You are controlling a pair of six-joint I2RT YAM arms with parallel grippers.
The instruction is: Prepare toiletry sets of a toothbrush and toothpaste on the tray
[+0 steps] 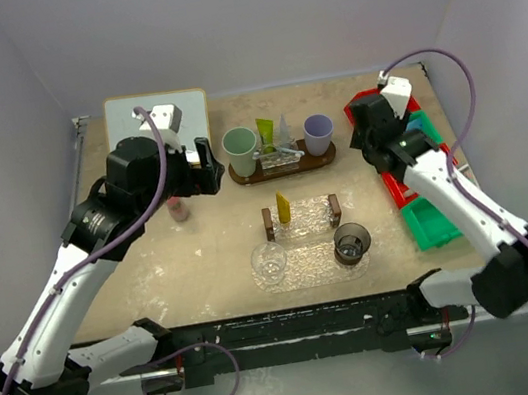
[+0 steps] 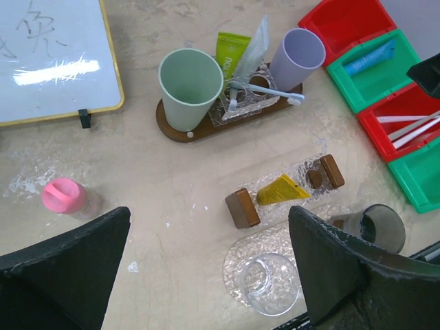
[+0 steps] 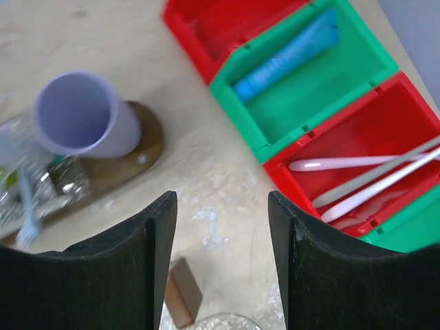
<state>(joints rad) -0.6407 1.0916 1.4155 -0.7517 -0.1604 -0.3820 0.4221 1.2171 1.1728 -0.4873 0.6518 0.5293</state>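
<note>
On the brown oval tray (image 2: 172, 127) at the back stand a green cup (image 2: 190, 86), a lilac cup (image 2: 297, 58), a green tube (image 2: 230, 49) and a blue toothbrush (image 2: 268, 91). Nearer, a clear glass tray (image 2: 240, 258) carries a clear cup (image 2: 268, 283) and a dark cup (image 2: 378, 230). Behind them a rack (image 2: 242, 207) holds one yellow tube (image 2: 282, 191). My left gripper (image 2: 210, 216) hangs open and empty above the table, left of both sets. My right gripper (image 3: 222, 206) is open and empty over bare table between the lilac cup (image 3: 79, 113) and the bins.
Red and green bins (image 1: 414, 183) line the right edge. One green bin holds a blue tube (image 3: 285, 53), and a red one holds pale toothbrushes (image 3: 371, 175). A pink-capped bottle (image 2: 63, 196) stands at the left. A whiteboard (image 2: 48, 55) lies at the back left.
</note>
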